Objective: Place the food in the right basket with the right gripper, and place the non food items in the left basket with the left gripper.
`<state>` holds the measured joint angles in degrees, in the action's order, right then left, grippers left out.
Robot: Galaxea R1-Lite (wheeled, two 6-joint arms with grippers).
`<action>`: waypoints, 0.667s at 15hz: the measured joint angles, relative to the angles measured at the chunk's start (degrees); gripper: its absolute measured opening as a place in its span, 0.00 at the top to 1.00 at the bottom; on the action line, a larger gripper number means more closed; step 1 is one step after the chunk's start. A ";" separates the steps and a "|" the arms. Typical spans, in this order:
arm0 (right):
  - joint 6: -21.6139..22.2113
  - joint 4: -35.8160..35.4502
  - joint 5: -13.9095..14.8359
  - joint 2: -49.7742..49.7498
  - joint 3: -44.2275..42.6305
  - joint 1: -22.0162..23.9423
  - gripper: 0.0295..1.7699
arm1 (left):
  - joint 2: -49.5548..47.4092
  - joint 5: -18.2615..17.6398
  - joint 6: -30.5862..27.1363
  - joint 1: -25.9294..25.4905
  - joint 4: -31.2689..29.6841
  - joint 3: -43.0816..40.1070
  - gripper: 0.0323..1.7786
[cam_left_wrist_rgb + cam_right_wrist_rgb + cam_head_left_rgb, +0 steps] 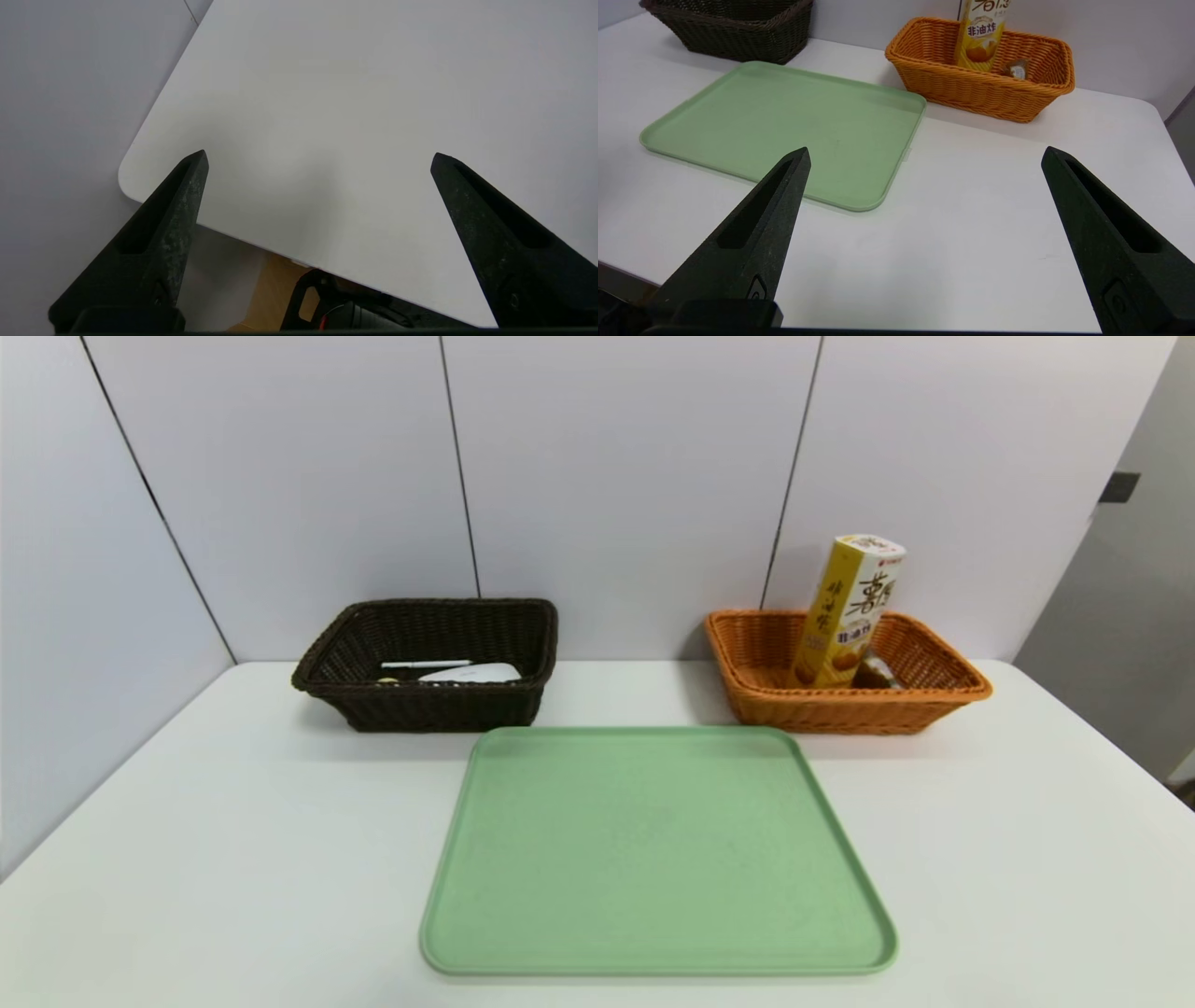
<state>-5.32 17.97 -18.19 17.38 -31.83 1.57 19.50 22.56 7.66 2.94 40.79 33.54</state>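
My green tray (658, 849) is bare; the snack box (848, 611) stands in the orange basket (934, 705) behind it, white items in the dark basket (359, 705). I'd judge sorting finished: both left tool (317, 158) and right tool (924, 154) gape empty, clear of the table (187, 821).

snack box (981, 35): top in full view | dark basket (428, 662): contents partly hidden, perhaps a pen

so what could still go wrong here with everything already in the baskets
1. The tall yellow snack box stands tilted against the orange basket's back wall, well above the rim; a bump could tip it out.
2. The green tray holds nothing, so another pick there would close on air; both tools are open and drawn back.
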 joint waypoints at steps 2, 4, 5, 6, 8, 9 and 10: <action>-1.51 1.32 0.06 -2.08 1.57 -0.01 0.03 | -5.56 -1.38 -4.96 -1.26 -0.33 -3.02 0.05; -1.62 0.77 0.91 -3.52 3.12 -0.01 0.03 | -10.53 -5.47 -9.63 -1.82 -1.38 -5.75 0.05; -1.76 0.63 2.10 -4.02 3.55 0.00 0.03 | -12.86 -8.02 -10.93 -1.93 -2.69 -7.35 0.05; -1.76 0.28 4.16 -4.33 3.67 -0.01 0.03 | -15.18 -10.44 -11.42 -2.01 -5.10 -9.47 0.05; -1.43 -2.73 8.61 -4.74 4.44 0.00 0.03 | -17.71 -12.84 -11.87 -2.21 -12.40 -13.58 0.05; -1.55 -4.47 10.18 -4.96 4.96 -0.06 0.03 | -18.47 -13.18 -12.53 -2.30 -16.04 -15.48 0.05; -1.76 -5.11 10.69 -5.21 5.46 -0.15 0.03 | -18.93 -13.20 -13.49 -2.32 -18.41 -16.98 0.05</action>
<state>-7.07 12.86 -7.50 12.18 -26.37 1.43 0.57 9.36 -5.84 0.62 22.38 16.55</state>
